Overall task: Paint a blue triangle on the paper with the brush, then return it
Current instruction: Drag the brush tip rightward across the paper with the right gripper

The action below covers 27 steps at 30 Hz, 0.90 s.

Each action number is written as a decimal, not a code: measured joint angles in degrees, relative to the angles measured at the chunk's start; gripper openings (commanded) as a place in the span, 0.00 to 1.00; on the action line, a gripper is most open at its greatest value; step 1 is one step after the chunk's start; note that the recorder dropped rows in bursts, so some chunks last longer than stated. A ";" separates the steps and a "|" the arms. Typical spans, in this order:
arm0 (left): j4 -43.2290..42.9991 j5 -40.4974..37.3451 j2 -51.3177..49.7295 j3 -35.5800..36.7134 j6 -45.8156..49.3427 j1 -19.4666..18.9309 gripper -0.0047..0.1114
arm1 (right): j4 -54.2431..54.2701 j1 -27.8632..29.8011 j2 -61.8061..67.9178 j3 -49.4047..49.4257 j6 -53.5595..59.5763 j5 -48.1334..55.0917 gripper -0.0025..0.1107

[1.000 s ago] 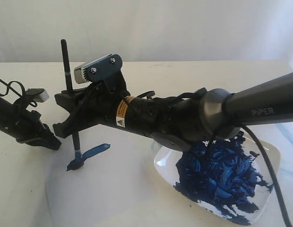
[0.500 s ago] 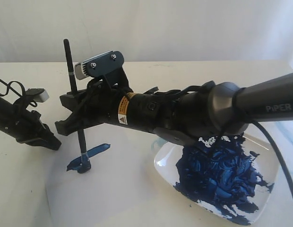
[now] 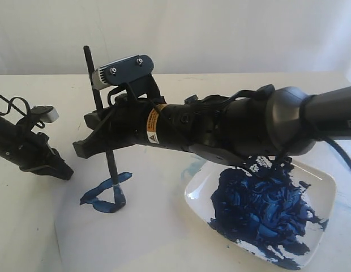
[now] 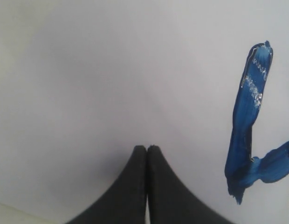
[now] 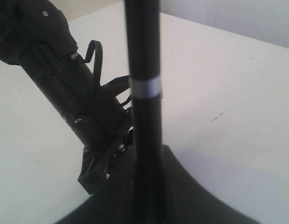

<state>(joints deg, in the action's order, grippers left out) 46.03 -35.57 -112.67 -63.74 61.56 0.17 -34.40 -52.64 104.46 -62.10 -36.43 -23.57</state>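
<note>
My right gripper (image 3: pixel 90 139) is shut on the brush (image 3: pixel 102 119), a thin black stick held nearly upright. Its tip (image 3: pixel 119 202) touches the paper (image 3: pixel 147 232), a pale sheet on the table. Of the blue triangle (image 3: pixel 102 195) there are two wet dark-blue strokes that meet at a corner. In the right wrist view the brush (image 5: pixel 143 70) runs up from between my fingers, with its silver band showing. My left gripper (image 3: pixel 54 165) is shut and empty at the paper's left edge. The left wrist view shows its shut tips (image 4: pixel 147 147) over the paper (image 4: pixel 112 70), beside the strokes (image 4: pixel 249 107).
A white dish (image 3: pixel 325 181) heaped with dark-blue paint stands on the right, under the right arm's forearm. The left arm (image 5: pixel 65 84) with its cables lies close to the left of the brush. A pale wall rises behind the cream table.
The right gripper has carried the brush to the right and towards the front. Its tip has dragged a second blue stroke from the left end of the first. The left arm has stayed still.
</note>
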 measured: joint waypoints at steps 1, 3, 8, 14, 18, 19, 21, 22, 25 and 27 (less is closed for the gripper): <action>0.00 0.00 0.00 0.00 0.00 0.00 0.04 | -0.10 0.00 -0.29 0.00 -0.11 1.24 0.02; 0.00 0.00 0.00 0.00 0.00 0.00 0.04 | -0.10 0.00 -0.94 0.00 -0.63 3.14 0.02; 0.00 0.00 0.00 0.00 0.00 0.00 0.04 | -0.10 0.00 -1.76 0.51 -1.04 5.82 0.02; 0.00 0.00 0.00 0.00 0.00 0.00 0.04 | -0.13 0.00 -2.86 1.91 -1.04 6.56 0.02; 0.00 -0.12 0.00 0.00 0.00 0.00 0.04 | -0.13 0.00 -3.89 2.37 -1.04 7.96 0.02; 0.00 -0.12 0.00 0.00 0.00 0.00 0.04 | -0.13 0.00 -4.01 2.37 -1.04 8.57 0.02; 0.00 -0.12 0.00 0.00 0.00 0.00 0.04 | -0.13 0.00 -4.52 2.45 -1.04 9.23 0.02; 0.00 -0.12 0.00 0.00 0.00 0.00 0.04 | -0.13 0.00 -4.88 2.45 -1.04 9.43 0.02; 0.00 -0.12 0.00 0.00 0.00 0.00 0.04 | -0.13 0.00 -5.21 2.50 -1.04 9.22 0.02; 0.00 -0.12 0.00 0.00 0.00 0.00 0.04 | -0.13 0.00 -5.44 2.50 -1.04 7.93 0.02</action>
<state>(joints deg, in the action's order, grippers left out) 46.03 -35.68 -112.67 -63.74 61.56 0.17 -34.54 -52.64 99.03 -59.60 -37.47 -15.64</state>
